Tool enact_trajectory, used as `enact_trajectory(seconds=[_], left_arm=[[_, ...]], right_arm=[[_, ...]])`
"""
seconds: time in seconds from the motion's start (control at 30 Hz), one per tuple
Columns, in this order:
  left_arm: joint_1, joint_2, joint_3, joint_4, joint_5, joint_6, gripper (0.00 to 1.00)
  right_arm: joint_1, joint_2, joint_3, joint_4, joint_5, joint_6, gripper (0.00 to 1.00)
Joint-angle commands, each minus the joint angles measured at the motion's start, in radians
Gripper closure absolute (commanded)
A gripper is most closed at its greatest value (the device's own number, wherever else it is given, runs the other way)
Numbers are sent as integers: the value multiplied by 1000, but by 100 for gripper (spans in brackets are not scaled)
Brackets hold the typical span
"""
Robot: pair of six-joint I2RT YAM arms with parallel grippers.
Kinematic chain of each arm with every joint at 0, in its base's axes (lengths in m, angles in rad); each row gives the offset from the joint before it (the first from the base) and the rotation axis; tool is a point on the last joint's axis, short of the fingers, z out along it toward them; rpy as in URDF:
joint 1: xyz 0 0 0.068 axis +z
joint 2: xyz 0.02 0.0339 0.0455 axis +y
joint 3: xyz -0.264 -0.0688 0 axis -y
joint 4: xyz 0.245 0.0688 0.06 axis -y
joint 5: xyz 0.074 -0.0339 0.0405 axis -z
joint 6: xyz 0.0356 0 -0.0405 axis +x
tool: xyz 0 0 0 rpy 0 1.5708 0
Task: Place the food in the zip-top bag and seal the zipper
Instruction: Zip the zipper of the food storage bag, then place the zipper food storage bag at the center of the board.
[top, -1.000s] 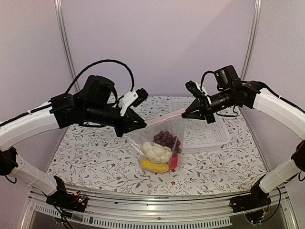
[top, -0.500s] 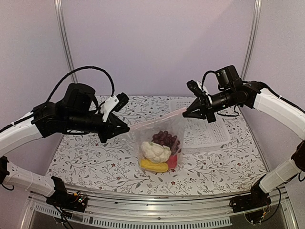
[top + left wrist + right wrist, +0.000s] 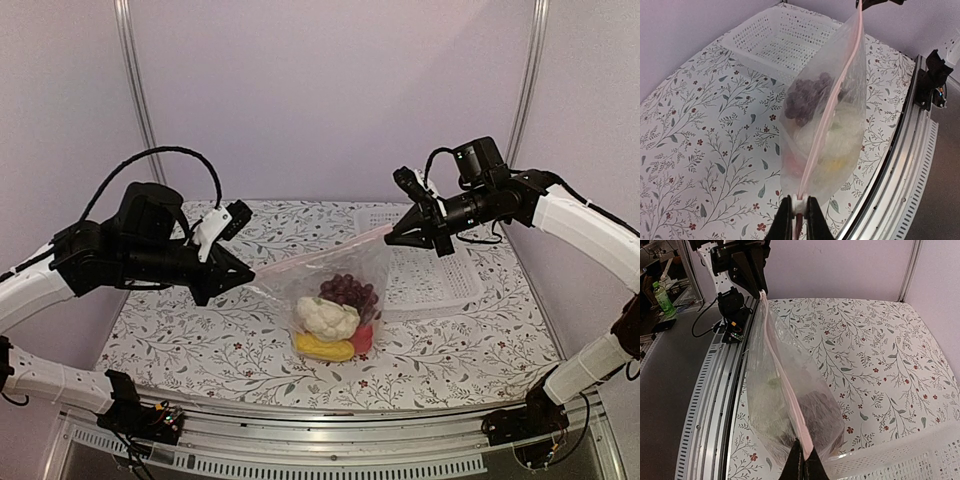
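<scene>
Hanging stretched between both claws, the zip-top bag (image 3: 335,305) is just off the near left corner of the white mesh basket (image 3: 435,270), and its clear side overlaps that corner in the top view. The zipper (image 3: 315,255) runs taut along the bag's upper edge as a pale pink line that rises toward the basket.

The left claw (image 3: 243,274), well to the left of the basket, is pinched narrow on the zipper's low end; the left wrist view shows the strip clamped between its fingers (image 3: 784,222). The right claw (image 3: 392,238), above the basket's left edge, is closed tight on the zipper's high end.

Inside the bag the grape bunch (image 3: 348,291) lies uppermost, the cauliflower (image 3: 326,318) is under it and a yellow piece (image 3: 322,347) is at the bottom. The red pepper (image 3: 364,338) is on the side nearest the basket.

I cannot tell whether the bag's bottom touches the floral worktop (image 3: 190,335). The basket lies flat on it. A metal rail (image 3: 320,412) edges the worktop on the near side of the basket, and a green bottle (image 3: 662,296) stands beyond that rail.
</scene>
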Motion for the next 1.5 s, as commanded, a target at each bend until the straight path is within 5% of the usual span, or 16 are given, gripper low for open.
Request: enact_trajectory(seconds=[0.0,0.4,0.57,0.8,1.03,1.13,1.27,1.47], left_arm=[[24,-35,-19,-99,-52,-12,98],[30,-59,-40,-23,-94,3,100],[102,10,32,65,-200,116,100],[196,47,144,119,-158,343,100],[194,18,24,18,77,299,100],[187,-1,-69,-22,180,233,88],[162,-6,-124,-88,296,134,66],[132,-101,-47,-116,191,65,42]], right_arm=[[-31,-40,-6,17,11,16,100],[-31,31,69,21,-45,27,100],[-31,222,311,36,-37,18,100],[-31,443,602,29,-38,-15,100],[-19,403,392,35,-77,-115,99],[15,358,215,22,-54,-186,95],[62,279,26,-55,-39,-256,76],[58,131,-71,-197,6,-318,52]])
